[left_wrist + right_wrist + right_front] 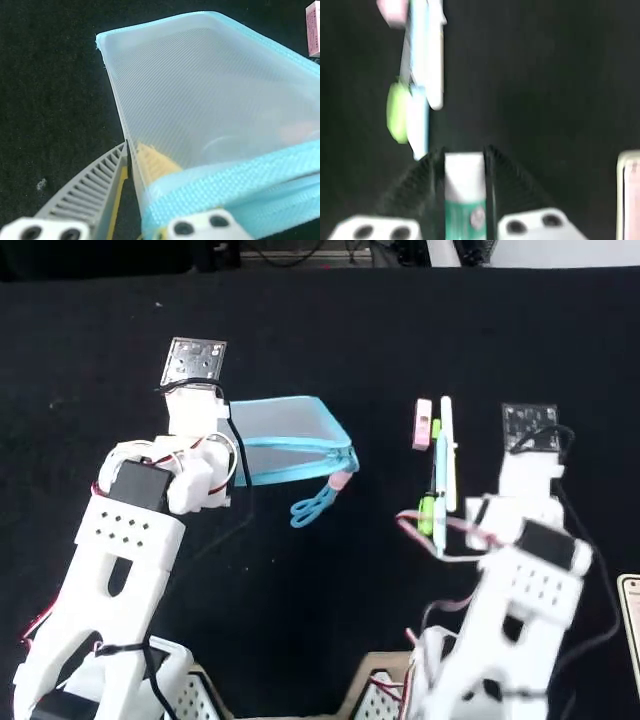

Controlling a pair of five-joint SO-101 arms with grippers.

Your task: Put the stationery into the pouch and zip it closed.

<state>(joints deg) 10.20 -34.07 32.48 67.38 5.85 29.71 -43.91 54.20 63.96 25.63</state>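
1. Pouch (pixel 285 435): clear mesh body with light blue edging. It is held up off the black bench (pixel 350 330) by the left fingers, left of centre on my high feed and right beside the left arm. A pink zip pull (pixel 340 480) and a blue cord loop (pixel 315 505) trail off its near right corner. I cannot tell from any feed whether the zip is open.
2. Left fingers (pixel 95 195): clenched on the pouch's end edge. On the left wrist feed the grey ridged finger sits against the outside of that edge. A yellow shape (pixel 155 162) shows through the mesh just on the other side.
3. Right fingers (pixel 420 185): grasping a white-and-green stick (pixel 465 180), which sits lengthwise between them on the right wrist feed, with bare black bench beyond.
4. Loose stationery lies on the bench in a tight row, between the pouch and the right arm and well apart from the pouch.
   - The pink eraser (pixel 422 423) is at the far end.
   - The white pen (pixel 448 450) and blue pen (pixel 439 475) lie side by side, touching.
   - The green highlighter (pixel 427 512) is at the near end.
5. A pale flat card (pixel 631 625) lies at the bench's right edge, near the right arm and apart from the row.
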